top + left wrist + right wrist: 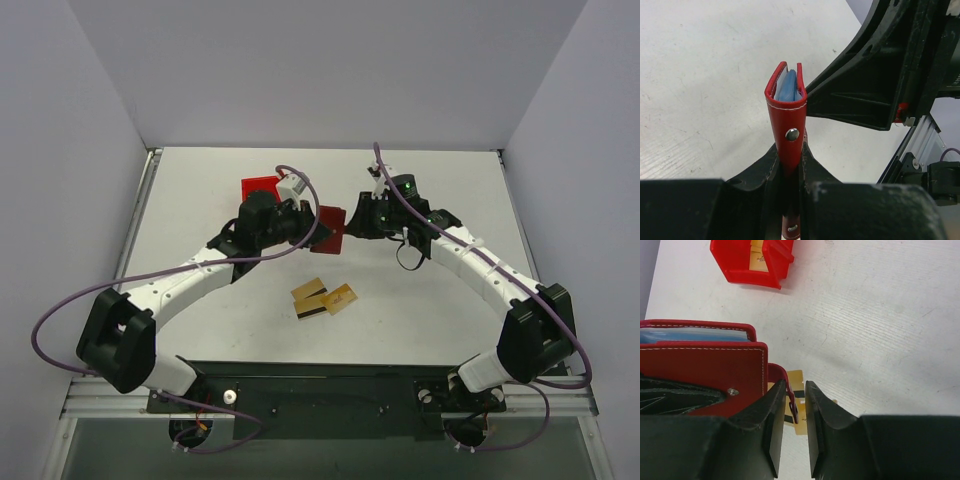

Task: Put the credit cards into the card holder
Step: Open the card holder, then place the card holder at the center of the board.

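Note:
The card holder point(331, 228) is a dark red wallet held off the table, edge-on in the left wrist view point(786, 117), where light blue slots show at its top. My left gripper point(312, 226) is shut on its lower edge point(790, 159). My right gripper point(358, 222) is just right of the wallet; its jaws point(796, 407) stand slightly apart around the wallet's snap tab point(781, 373), which touches only the left finger. The credit cards point(322, 298), gold-tan, two with a dark stripe, lie overlapping on the table below and show between the right fingers point(796, 380).
A bright red open-topped plastic bin point(260, 189) stands behind the left gripper; it also shows in the right wrist view point(752, 260). The white table point(440, 190) is walled on three sides. Both arms meet over the table's middle.

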